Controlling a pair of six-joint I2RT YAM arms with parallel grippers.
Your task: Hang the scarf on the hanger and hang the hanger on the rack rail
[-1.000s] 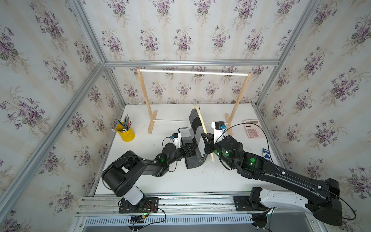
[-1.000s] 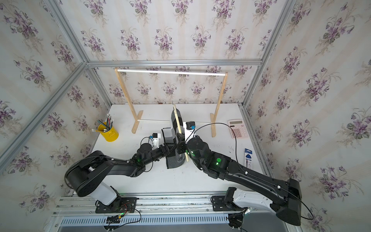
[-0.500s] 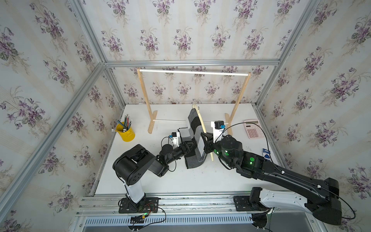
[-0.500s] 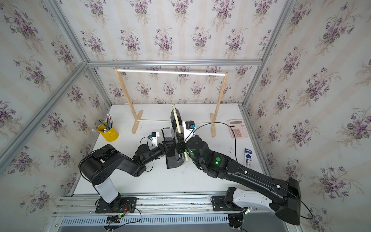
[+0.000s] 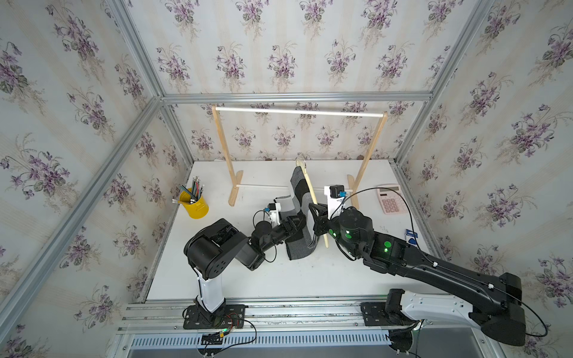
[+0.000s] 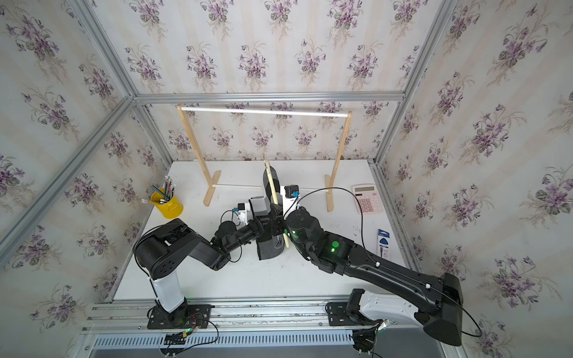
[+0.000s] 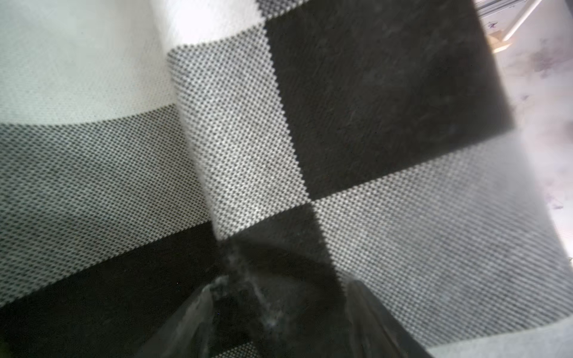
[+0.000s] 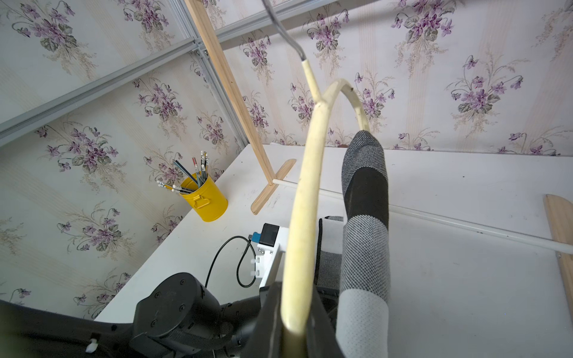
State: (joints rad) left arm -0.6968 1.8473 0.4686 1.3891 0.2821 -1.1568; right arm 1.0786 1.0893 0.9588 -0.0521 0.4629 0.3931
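My right gripper [image 8: 294, 313] is shut on one arm of the pale cream hanger [image 8: 305, 201] and holds it edge-up above the table, its metal hook [image 8: 279, 24] pointing to the back wall. The black, grey and white checked scarf [image 8: 366, 217] lies over the hanger and hangs down to the table. In both top views the scarf [image 5: 298, 248] [image 6: 268, 249] trails beside the hanger [image 5: 310, 189] [image 6: 273, 192]. My left gripper [image 5: 296, 221] is pressed against the scarf [image 7: 242, 139] from the left, its fingers [image 7: 192, 313] apart with dark cloth bulging between them.
A tall light-wood rack [image 5: 223, 148] with white rods stands at the back of the white table [image 5: 310, 279]. A yellow cup of pencils [image 5: 195, 203] is at the left, a pink calculator [image 5: 391, 201] and a blue packet [image 5: 411, 234] at the right.
The left arm has folded back, its elbow rising and drawing toward its base, while its gripper stays at the scarf. The right arm, hanger and scarf have not visibly moved.
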